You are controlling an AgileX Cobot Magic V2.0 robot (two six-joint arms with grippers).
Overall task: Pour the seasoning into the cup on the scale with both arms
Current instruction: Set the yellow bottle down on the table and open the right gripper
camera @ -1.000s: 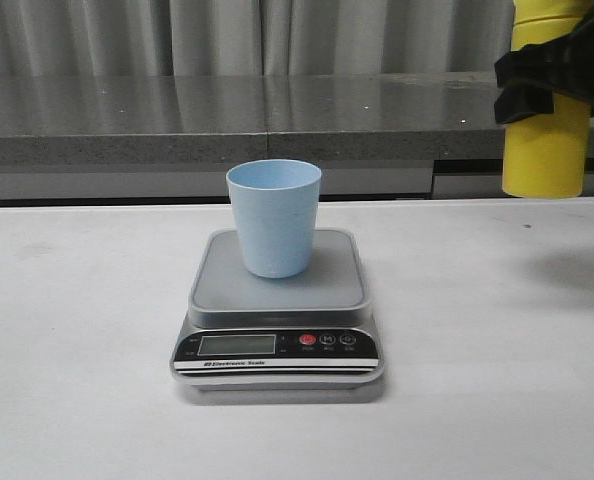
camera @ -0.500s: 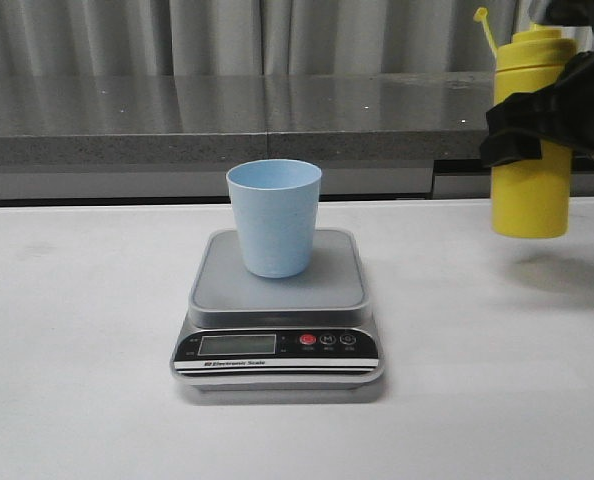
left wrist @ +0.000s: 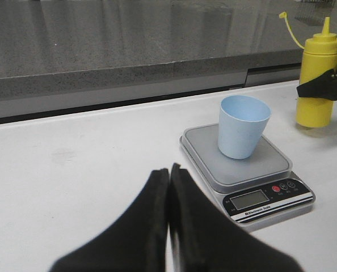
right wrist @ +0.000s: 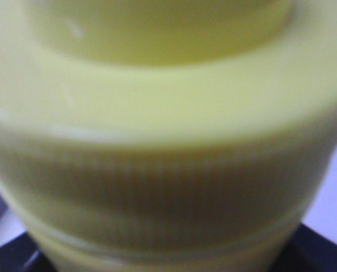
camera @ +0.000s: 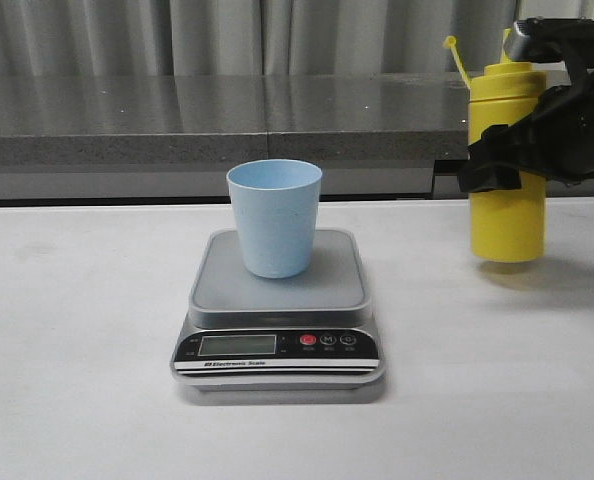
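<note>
White table (camera: 87, 380) all across, grey stone ledge (camera: 177, 125) and curtains (camera: 157, 35) behind it. Starting on the left: the left gripper (left wrist: 169, 175) only turns up in its own wrist view, black fingers pressed flat together, jaws closed on nothing, sitting back from the scale

Middle of the table is the scale (camera: 278, 312), silver-grey platform with the black panel facing the camera, LCD plus one red and two dark buttons. Can't read anything on the display. The cup (camera: 274, 217) stands upright on the platform, pale blue, sitting a bit toward the back edge. Can't see into it from the front

Over on the right, well apart from the scale, the right gripper (camera: 505, 150) is clamped around the middle of the bottle (camera: 506, 215). Bottle is yellow, upright, nozzle up, thin cap strap sticking up to its left. Base looks just off the table or barely touching it, can't really tell, there's a shadow right under it. Right wrist view is just a blurry wall of yellow ribbed plastic (right wrist: 168, 187), way too close to make out more
</note>
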